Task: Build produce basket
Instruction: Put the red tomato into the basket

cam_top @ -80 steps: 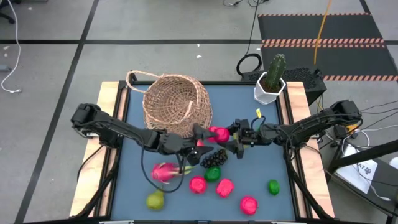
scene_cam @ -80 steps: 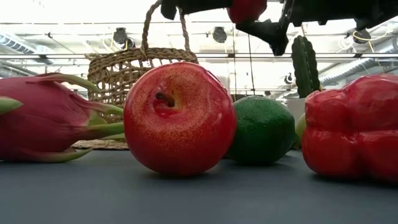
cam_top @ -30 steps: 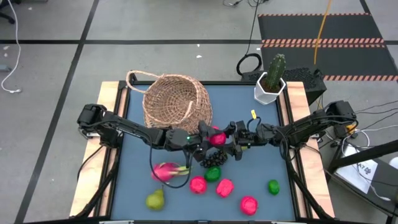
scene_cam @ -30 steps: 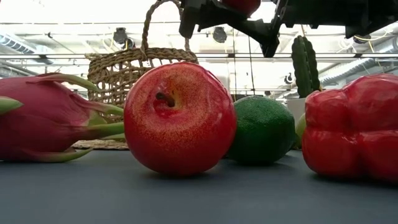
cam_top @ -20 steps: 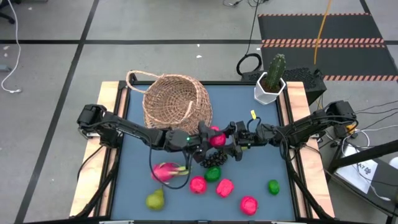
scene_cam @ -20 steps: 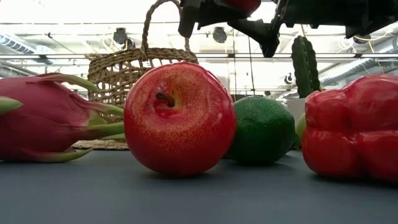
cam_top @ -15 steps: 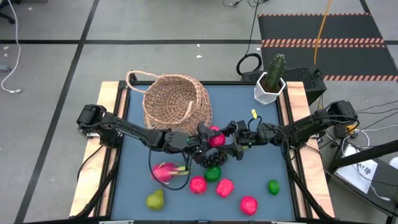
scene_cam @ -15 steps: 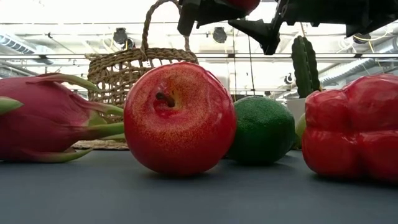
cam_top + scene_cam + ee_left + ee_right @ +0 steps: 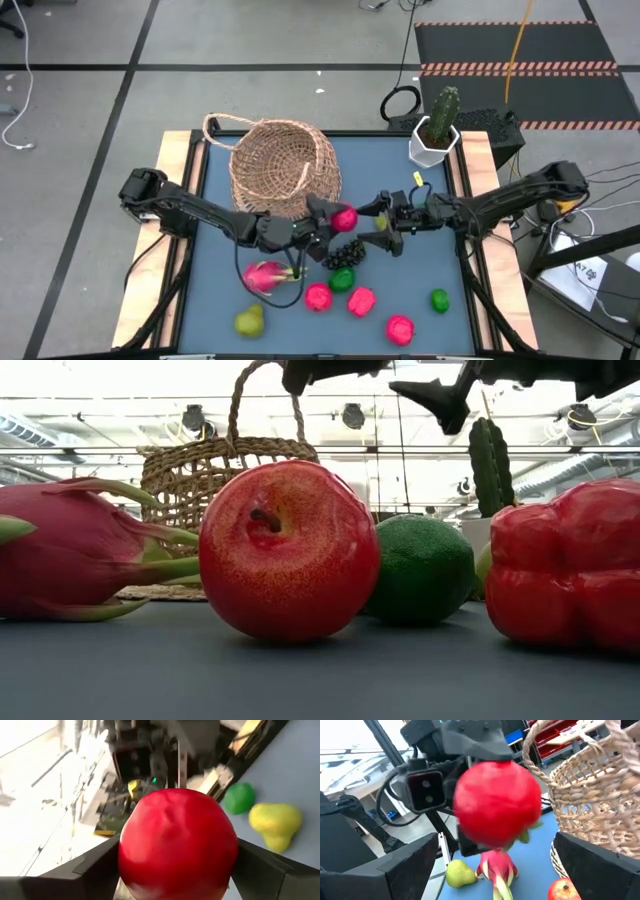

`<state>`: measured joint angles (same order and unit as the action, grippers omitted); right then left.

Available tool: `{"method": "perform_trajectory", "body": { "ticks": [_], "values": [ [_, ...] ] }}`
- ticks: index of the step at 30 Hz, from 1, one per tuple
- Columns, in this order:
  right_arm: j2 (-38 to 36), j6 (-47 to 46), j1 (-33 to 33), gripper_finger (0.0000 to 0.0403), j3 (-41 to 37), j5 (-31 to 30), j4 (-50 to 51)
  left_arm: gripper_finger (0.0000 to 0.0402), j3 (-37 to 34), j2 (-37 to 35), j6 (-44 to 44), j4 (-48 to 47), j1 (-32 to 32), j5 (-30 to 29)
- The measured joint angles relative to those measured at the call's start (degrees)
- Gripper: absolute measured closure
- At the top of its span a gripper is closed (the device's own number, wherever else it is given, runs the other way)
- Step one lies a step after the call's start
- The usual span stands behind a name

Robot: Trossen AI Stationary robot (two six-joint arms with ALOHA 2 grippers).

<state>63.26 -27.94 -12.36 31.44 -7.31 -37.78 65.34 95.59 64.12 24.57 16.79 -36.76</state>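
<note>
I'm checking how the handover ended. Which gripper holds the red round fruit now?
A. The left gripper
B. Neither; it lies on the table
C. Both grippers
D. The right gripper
A: the red round fruit sits between the left gripper's fingers, while the right gripper stands open and apart from it.

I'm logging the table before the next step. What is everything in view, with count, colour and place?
Basket: one, tan wicker, far left part of the table.
Red fruit: one, held in the air near the basket.
Dragon fruit: one, pink, near left.
Pears: two, yellow-green, one at the near edge, one under the right pincer.
Grapes: one dark bunch, centre.
Limes: two, green, near side.
Red and pink fruits: three, near side.
Cactus: one, green, white pot, far right corner.
Left pincer: holds the red fruit.
Right pincer: open, beside it.
</note>
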Motion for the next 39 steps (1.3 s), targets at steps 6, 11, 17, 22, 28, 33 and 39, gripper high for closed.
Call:
{"method": "perform_trajectory", "body": {
  "ticks": [6, 11, 17, 22, 28, 33, 39],
  "values": [
    [-4.7, 3.2, -2.5, 0.0009, 0.0, 0.0, 0.3, 0.0084, 0.0, -2.4, -1.0, -0.5, 1.7, -7.3],
    [-7.9, 5.4, -3.9, 0.0009, 0.0, -0.1, 2.1, 0.0097, 0.0, -5.6, -6.5, -1.2, 2.5, -9.1],
    [-8.9, 6.4, -4.3, 0.0009, 0.0, -0.1, 4.6, 0.0088, 0.0, -12.5, -11.3, -6.7, 2.9, -9.9],
    [-8.8, 6.9, -4.3, 0.0009, 0.0, -0.1, 5.8, 0.0087, 0.1, -20.2, -16.9, -14.2, 2.4, -9.8],
    [-8.8, 7.9, -4.3, 0.0009, 0.0, -0.1, 6.6, 0.01, 0.1, -28.6, -22.5, -23.3, -1.2, -9.8],
    [-8.8, 8.1, -4.3, 0.0009, 0.0, -0.1, 7.4, 0.0087, 0.1, -34.5, -29.1, -29.8, -7.1, -9.8],
    [-8.8, 8.6, -4.3, 0.0009, 0.0, -0.1, 8.2, 0.0081, 0.1, -36.9, -43.1, -38.7, -17.2, -4.5]
  ]
}}
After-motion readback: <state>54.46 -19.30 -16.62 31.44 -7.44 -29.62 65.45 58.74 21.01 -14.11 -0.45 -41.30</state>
